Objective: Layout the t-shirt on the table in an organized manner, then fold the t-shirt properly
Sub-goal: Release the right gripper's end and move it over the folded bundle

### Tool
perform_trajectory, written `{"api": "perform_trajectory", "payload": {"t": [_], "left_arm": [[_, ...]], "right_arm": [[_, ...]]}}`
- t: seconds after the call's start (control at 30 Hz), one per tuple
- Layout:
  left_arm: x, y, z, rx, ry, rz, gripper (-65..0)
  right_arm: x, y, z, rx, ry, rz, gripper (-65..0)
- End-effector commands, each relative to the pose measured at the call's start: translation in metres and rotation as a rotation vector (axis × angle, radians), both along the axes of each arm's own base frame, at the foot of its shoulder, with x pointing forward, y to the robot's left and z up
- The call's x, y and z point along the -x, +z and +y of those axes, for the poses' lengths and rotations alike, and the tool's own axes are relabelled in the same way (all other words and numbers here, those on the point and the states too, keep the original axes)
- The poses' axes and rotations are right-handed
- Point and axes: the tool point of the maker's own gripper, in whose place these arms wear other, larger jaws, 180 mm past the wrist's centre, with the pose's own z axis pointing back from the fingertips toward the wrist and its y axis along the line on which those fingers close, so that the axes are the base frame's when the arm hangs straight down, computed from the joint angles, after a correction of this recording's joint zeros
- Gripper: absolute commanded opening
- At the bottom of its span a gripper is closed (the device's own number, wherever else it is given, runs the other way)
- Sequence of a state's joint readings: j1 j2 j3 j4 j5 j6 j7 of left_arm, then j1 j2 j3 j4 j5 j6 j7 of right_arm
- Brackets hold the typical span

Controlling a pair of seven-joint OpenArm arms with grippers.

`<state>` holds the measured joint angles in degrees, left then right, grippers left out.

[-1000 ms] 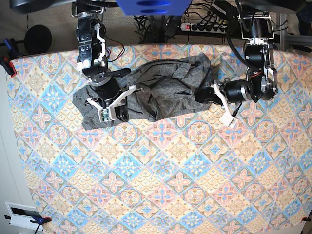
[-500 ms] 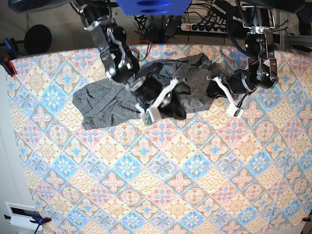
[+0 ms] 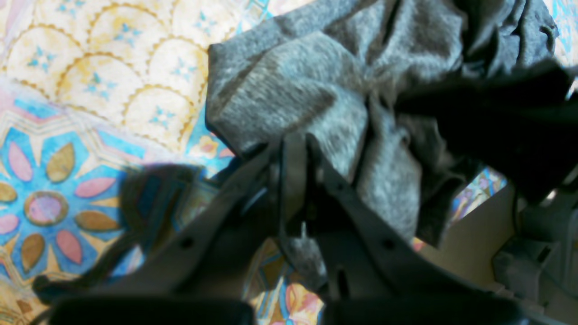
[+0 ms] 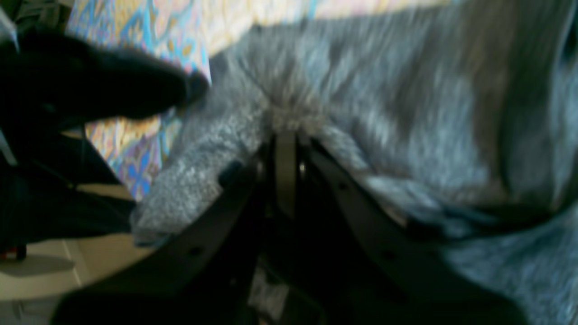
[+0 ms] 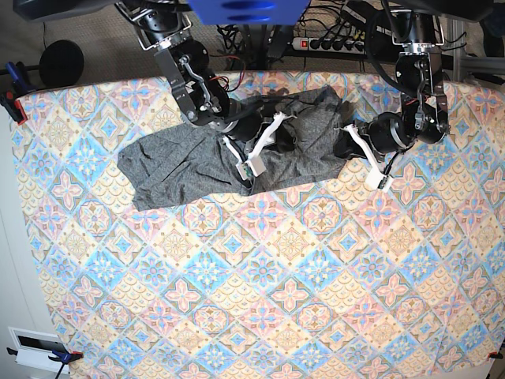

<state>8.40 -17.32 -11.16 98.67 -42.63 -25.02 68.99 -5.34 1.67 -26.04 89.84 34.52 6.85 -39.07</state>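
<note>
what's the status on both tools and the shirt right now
Left tool shut and empty above the heather dark-grey knit t-shirt. Right tool shut and empty above it too. Shirt bunched on the diamond-tiled table, not laid flat. Nothing else in the way.

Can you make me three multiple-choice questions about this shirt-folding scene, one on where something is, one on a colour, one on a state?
1. Where does the t-shirt lie on the table?
A. near the far edge
B. at the near edge
C. hanging off the side

2. What colour is the t-shirt?
A. red
B. heather dark grey
C. white

3. How is the t-shirt lying?
A. neatly folded
B. spread flat
C. bunched and creased

Answers:
1. A, the base view shows it by the arm bases.
2. B, grey knit fills both wrist views.
3. C, it is rumpled beneath the left gripper and right gripper.
</note>
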Motion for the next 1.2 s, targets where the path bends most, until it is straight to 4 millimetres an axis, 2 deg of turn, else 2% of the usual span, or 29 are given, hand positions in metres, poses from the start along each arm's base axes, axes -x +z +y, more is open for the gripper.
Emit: {"api": "perform_trajectory", "payload": {"t": [0.0, 0.13, 0.23, 0.33, 0.5, 0.6, 0.73, 0.83, 1.03, 1.17], "left_arm": [[-0.009, 0.010, 0.002, 0.009, 0.005, -0.041, -65.0], [-0.009, 0.010, 0.001, 0.010, 0.005, -0.041, -65.0], [-0.009, 0.011, 0.002, 0.009, 0.005, -0.043, -65.0], [-0.009, 0.011, 0.001, 0.010, 0.006, -0.043, -65.0], [-0.009, 0.011, 0.001, 0.010, 0.006, -0.043, -65.0], [-0.009, 0.011, 0.001, 0.010, 0.006, -0.043, -65.0], [-0.009, 0.011, 0.001, 0.010, 0.006, -0.043, -65.0], [-0.009, 0.011, 0.001, 0.010, 0.006, -0.043, -65.0], [-0.009, 0.012, 0.000, 0.012, 0.003, -0.045, -65.0], [-0.009, 0.012, 0.000, 0.012, 0.001, -0.046, -65.0]], "right_arm": [[-0.005, 0.005, -0.002, 0.004, 0.016, -0.016, -65.0], [0.006, -0.016, -0.030, 0.108, 0.059, 0.031, -65.0], [-0.004, -0.020, -0.054, 0.190, 0.068, -0.004, -65.0], [-0.005, -0.027, -0.071, 0.256, 0.076, -0.017, -65.0], [-0.001, -0.033, -0.089, 0.318, 0.101, 0.003, -65.0], [-0.003, -0.016, -0.092, 0.333, 0.124, -0.039, -65.0], [-0.008, 0.022, -0.090, 0.336, 0.158, -0.138, -65.0], [-0.014, 0.047, -0.098, 0.350, 0.152, -0.195, -65.0], [-0.036, 0.068, -0.127, 0.367, 0.045, -0.239, -65.0], [-0.039, 0.074, -0.129, 0.363, 0.033, -0.256, -65.0]]}}
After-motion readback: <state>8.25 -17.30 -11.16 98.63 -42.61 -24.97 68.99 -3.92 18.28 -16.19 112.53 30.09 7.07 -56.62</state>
